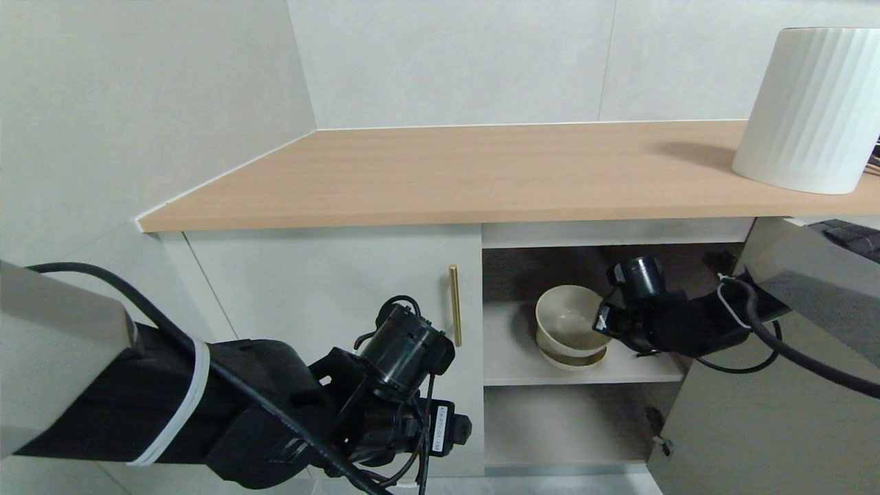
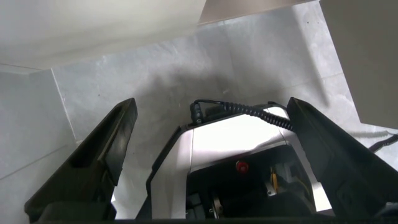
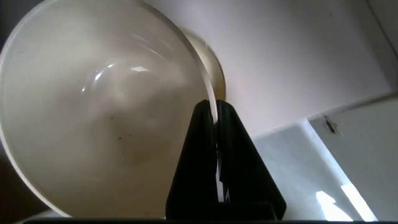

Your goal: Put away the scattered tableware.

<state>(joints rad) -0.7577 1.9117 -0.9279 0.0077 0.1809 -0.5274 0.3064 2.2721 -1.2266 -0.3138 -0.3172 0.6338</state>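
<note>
Bowl (image 1: 567, 320) (image 3: 93, 106): cream, tilted, its opening turned partly outward toward the room. It is inside the open cabinet compartment, above the middle shelf (image 1: 512, 364). Its underside sits in or on a second cream dish (image 1: 574, 359) that rests on that shelf; whether the two touch cannot be told.

Right hand (image 1: 601, 322) (image 3: 214, 118): reaches into the compartment from the right side. Its fingers (image 3: 211, 168) are pressed together on the bowl's rim, one inside and one outside.

Left hand (image 2: 211, 109): held low, in front of the closed cabinet door (image 1: 330, 309), well apart from the bowl. Its fingers (image 2: 112, 149) are spread wide with nothing between them, over pale tiling.

Clearances: the shelf has bare room to the left of the dishes. A lower compartment (image 1: 564, 426) lies under the shelf. The open door (image 1: 749, 426) stands at the right, just beside the right arm. A brass handle (image 1: 454, 306) runs along the closed door's edge.

Table (image 1: 481, 172): wooden top above the cabinet; a white ribbed container (image 1: 811, 110) stands at its right end.

Markings: a white sticker (image 1: 440, 419) near the left hand; print too small to read.
</note>
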